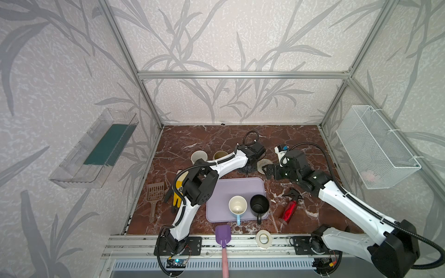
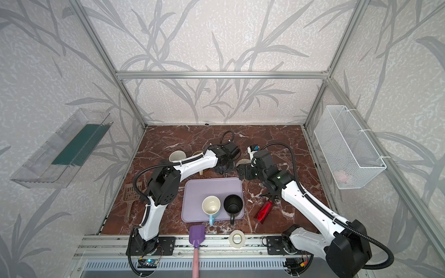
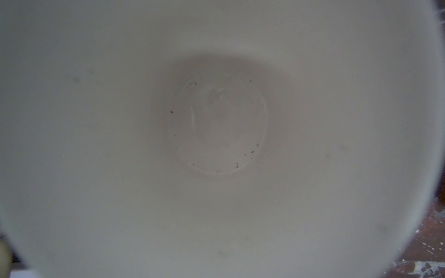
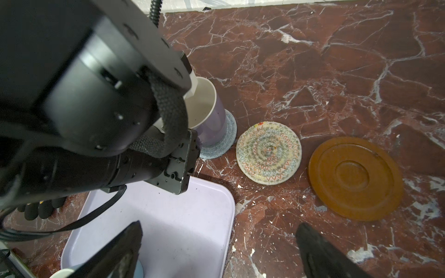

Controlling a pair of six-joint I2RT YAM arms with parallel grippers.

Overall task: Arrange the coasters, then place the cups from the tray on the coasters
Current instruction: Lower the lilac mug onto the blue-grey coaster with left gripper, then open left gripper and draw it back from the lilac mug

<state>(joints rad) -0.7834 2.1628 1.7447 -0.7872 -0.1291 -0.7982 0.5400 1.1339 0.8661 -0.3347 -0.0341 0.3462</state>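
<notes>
since the left gripper [image 4: 192, 89] is clamped on the rim of the lilac cup [image 4: 214, 120], and that cup looks seated upright on the grey-blue coaster [image 4: 226, 139], my read is release, then lift straight up. right gripper [image 4: 219, 226]: jaws wide open, empty, over the tray [image 4: 168, 228] corner. the beige coaster [image 4: 268, 152] sits just beside the grey-blue one, with the amber coaster [image 4: 356, 178] beyond it, and both are nearer the right arm. 2 cups on the tray: light blue cup [image 1: 238, 207], black cup [image 1: 259, 205], handles toward the arm bases.
</notes>
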